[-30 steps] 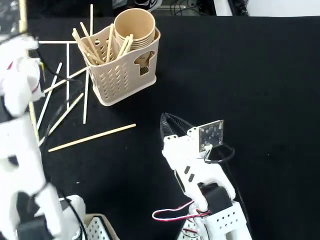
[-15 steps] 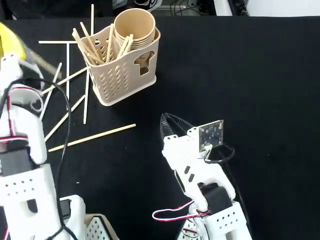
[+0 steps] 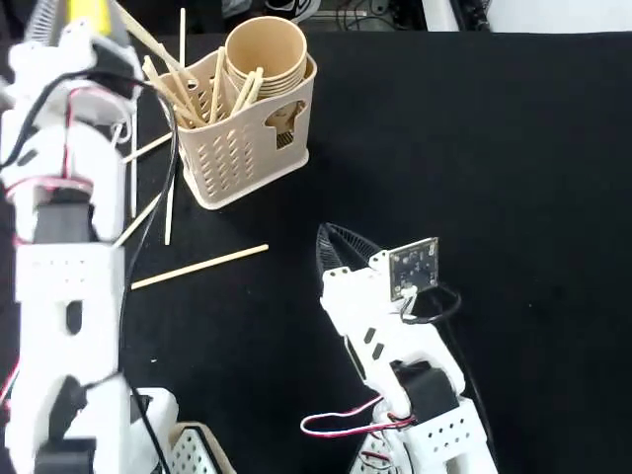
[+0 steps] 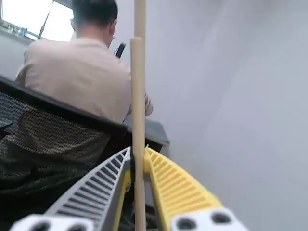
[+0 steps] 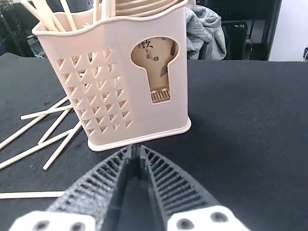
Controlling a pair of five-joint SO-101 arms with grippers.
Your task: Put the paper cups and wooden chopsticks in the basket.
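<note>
The beige basket (image 3: pixel 247 133) stands at the back left of the black table and holds stacked paper cups (image 3: pixel 265 47) and several wooden chopsticks (image 3: pixel 212 94). My left gripper (image 3: pixel 74 15) is raised at the back left corner, shut on two chopsticks (image 3: pixel 148 41) that slant toward the basket's rim. In the left wrist view those chopsticks stand straight up between the grey and yellow fingers of my left gripper (image 4: pixel 138 161). Loose chopsticks (image 3: pixel 197 267) lie on the table left of the basket. My right gripper (image 3: pixel 331 247) rests shut and empty in front of the basket (image 5: pixel 125 82).
The left arm's white body (image 3: pixel 69 276) covers the table's left side and some loose sticks (image 5: pixel 43 139). A white base plate (image 3: pixel 193 449) sits at the front edge. The black cloth to the right of the basket is open room.
My left arm has risen from the table's left side to the back left corner, carrying the chopsticks up toward the basket. The right arm has not moved.
</note>
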